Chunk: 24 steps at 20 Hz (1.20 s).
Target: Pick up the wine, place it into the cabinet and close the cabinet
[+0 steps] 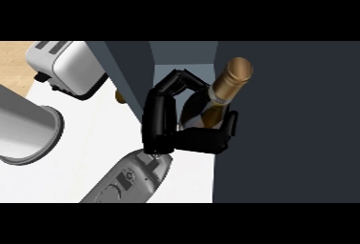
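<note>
Toaster (67,66) far left: brushed metal, rounded corners, black slots and base, sits on the white matte worktop (91,138). Below it a big grey cylinder (25,128), smooth with a lighter rim, can't tell what it is. Right hand not visible.

Centre: grey forearm comes up from the lower edge. Left hand (193,138) is glossy black, fingers (165,95) curled round the body of the wine bottle (228,83) with the thumb on the other side, so it is grasping the wine. Bottle is off the worktop and tilted, dark glass body with a pale label band, gold foil neck pointing up and right, right at the cabinet (130,66) opening with its pale interior behind.

Right: flat dark slate panel (288,124), probably the open door.

Progress, my read: pick-up done, insertion under way, bottle not yet set down or released. Closing the door is left
</note>
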### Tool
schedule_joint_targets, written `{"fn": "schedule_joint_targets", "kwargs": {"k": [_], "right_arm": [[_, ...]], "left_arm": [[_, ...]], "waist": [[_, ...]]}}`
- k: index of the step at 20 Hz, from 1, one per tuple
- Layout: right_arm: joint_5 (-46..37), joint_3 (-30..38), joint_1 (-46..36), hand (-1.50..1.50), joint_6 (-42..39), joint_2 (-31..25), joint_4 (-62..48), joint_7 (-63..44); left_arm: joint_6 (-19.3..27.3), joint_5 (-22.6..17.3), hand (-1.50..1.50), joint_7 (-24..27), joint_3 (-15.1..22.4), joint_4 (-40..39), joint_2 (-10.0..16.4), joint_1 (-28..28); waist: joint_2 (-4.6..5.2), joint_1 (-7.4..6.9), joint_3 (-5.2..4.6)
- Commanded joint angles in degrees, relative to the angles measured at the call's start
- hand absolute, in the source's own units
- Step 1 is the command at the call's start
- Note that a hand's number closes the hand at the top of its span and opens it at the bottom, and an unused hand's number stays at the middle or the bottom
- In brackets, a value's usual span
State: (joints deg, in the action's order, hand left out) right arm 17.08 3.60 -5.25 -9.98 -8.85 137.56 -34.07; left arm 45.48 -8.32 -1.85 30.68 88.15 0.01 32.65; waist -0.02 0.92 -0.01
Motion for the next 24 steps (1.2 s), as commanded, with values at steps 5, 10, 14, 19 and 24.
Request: {"fn": "schedule_joint_targets", "kwargs": {"k": [5,10,14,19,24], "right_arm": [[6.06,1.12,5.48,-1.5,-0.18,-0.16,11.25,-3.62],[3.41,1.82,4.6,-1.5,-1.88,0.98,5.69,1.82],[5.63,3.18,4.57,-1.5,-1.87,-0.52,7.5,-1.0],[5.76,2.32,6.0,-1.5,-2.62,0.07,7.36,0.67],[0.47,-2.94,3.77,-1.5,2.46,1.63,10.44,-4.53]], "left_arm": [[2.26,-8.64,1.5,9.39,0.53,-4.52,-0.01,-1.81],[-0.67,-9.45,1.5,15.3,1.59,-9.22,-0.01,-3.74],[2.58,-5.9,1.5,15.37,2.9,-11.98,-0.01,-4.09],[0.53,-8.68,1.5,22.5,0.98,-17.6,-0.01,-4.44],[0.43,-11.01,1.5,23.64,-1.37,-20.19,-0.01,-1.82]], "waist": [[-0.06,0.42,0.0],[-0.02,-0.28,0.02],[-0.09,-0.24,0.02],[0.0,-0.05,0.01],[0.0,-0.08,-0.04]]}}
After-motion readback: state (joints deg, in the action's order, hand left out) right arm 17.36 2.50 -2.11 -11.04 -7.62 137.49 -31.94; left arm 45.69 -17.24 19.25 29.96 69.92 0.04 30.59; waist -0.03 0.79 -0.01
